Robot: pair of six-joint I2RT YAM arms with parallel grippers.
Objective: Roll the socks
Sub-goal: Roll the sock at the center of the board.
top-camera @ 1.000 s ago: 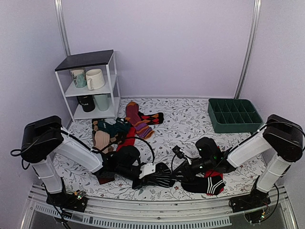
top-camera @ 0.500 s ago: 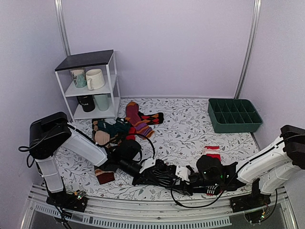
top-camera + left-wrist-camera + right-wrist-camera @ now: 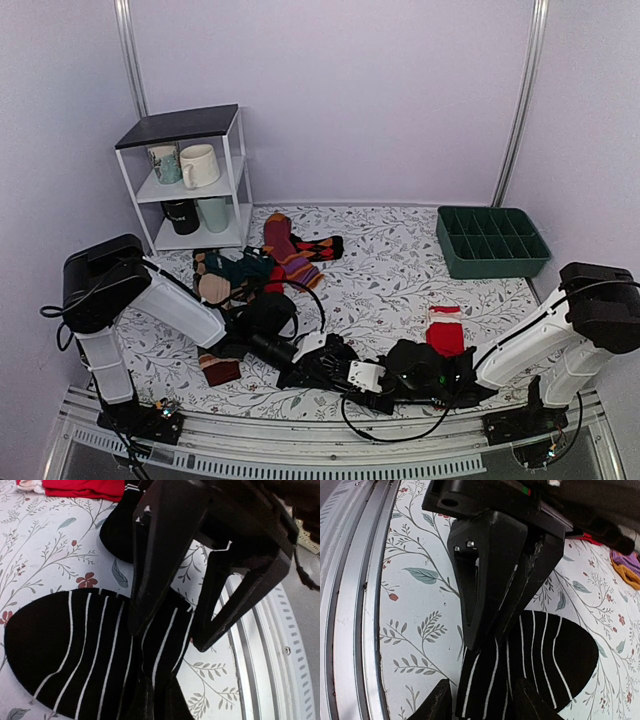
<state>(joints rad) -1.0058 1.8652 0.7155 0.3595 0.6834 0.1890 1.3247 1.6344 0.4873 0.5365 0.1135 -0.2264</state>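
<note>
Scanning from the near edge: a metal rail (image 3: 300, 445) fronts the table (image 3: 390, 270) with its floral cloth. Just behind it, front centre, both hands meet over the striped sock (image 3: 75, 645), which lies on the cloth with its rounded end spread flat and its other end gathered up. The top view gives only a dark knot here, and the fingers cannot be told apart. The right wrist view settles it. The left hand (image 3: 476, 641) comes down with its fingers pressed together, pinched on the gathered fabric. The right hand (image 3: 484, 702) has its two tips apart, one on either side of the sock. The left wrist view agrees, with the right hand's prongs spread over the stripes. It adds a black sock (image 3: 117, 530) with white stripes and a red sock (image 3: 82, 487) beyond them. Only the top view shows the rest: a brown sock scrap (image 3: 218, 368) at left, a heap of mixed socks (image 3: 235, 275), and a purple-striped sock (image 3: 290, 255). At the rear stand a green divided tray (image 3: 495, 268) on the right and a white shelf (image 3: 180, 125) with mugs (image 3: 200, 165) on the left.
</note>
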